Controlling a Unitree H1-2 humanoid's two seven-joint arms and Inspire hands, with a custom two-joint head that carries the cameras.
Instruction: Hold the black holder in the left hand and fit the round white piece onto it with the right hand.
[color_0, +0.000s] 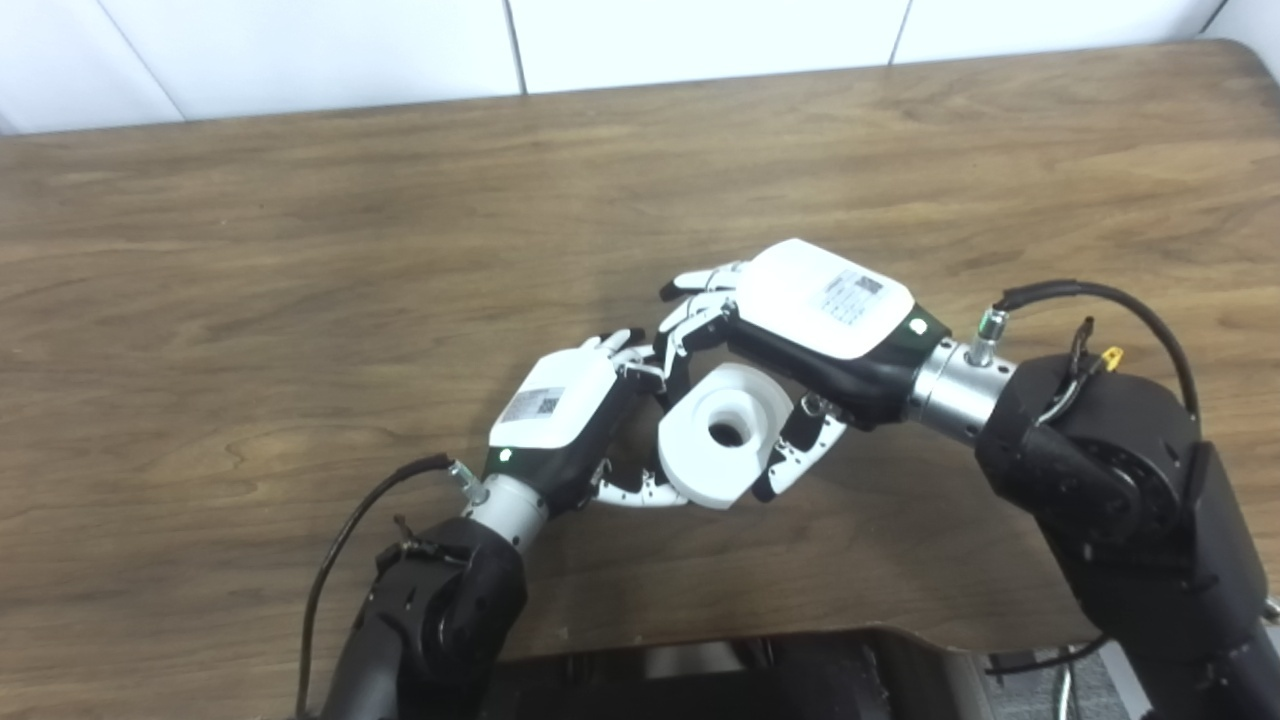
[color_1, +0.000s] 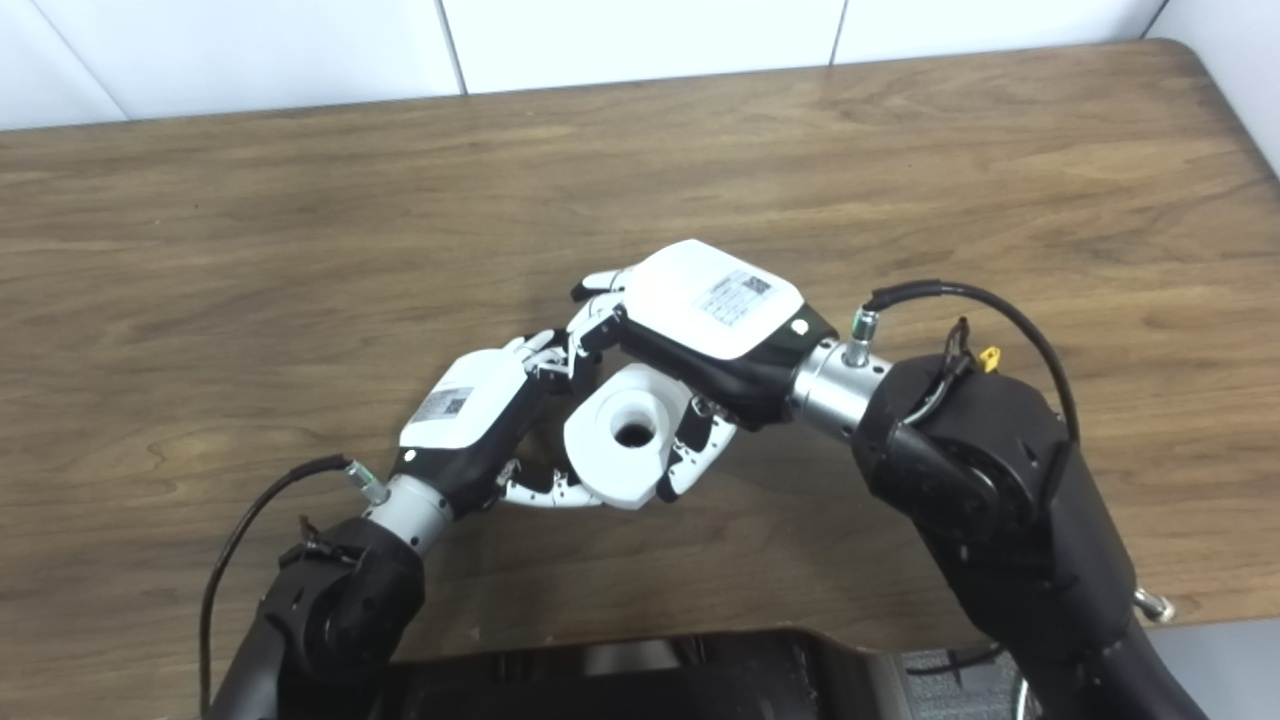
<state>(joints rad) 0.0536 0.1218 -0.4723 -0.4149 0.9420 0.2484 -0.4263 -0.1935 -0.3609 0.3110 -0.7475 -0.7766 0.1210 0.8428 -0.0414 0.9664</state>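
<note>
Both hands meet over the near middle of the wooden tabletop (color_0: 300, 250), a little in from its near edge. Between them sits the round white piece (color_0: 722, 435) — a thick disc with a raised collar and a dark bore at its centre. The bore faces up and tips slightly toward the near edge, so the piece's axis stands close to upright rather than lying along the table.

The right hand (color_0: 800, 330) arches over the disc from the far right side, its fingers curled down on the far rim and its thumb (color_0: 795, 455) pressed against the near right rim — clamped on the piece. The left hand (color_0: 570, 420) comes in from the near left; its thumb touches the disc's near left edge and its fingers curl behind it. The black holder is hidden there, so whether the left hand grips it I cannot tell.

Each hand's white back carries a printed label with a small square code; the writing is too small to read.

The rest of the tabletop lies bare out to the far edge and both side edges.
</note>
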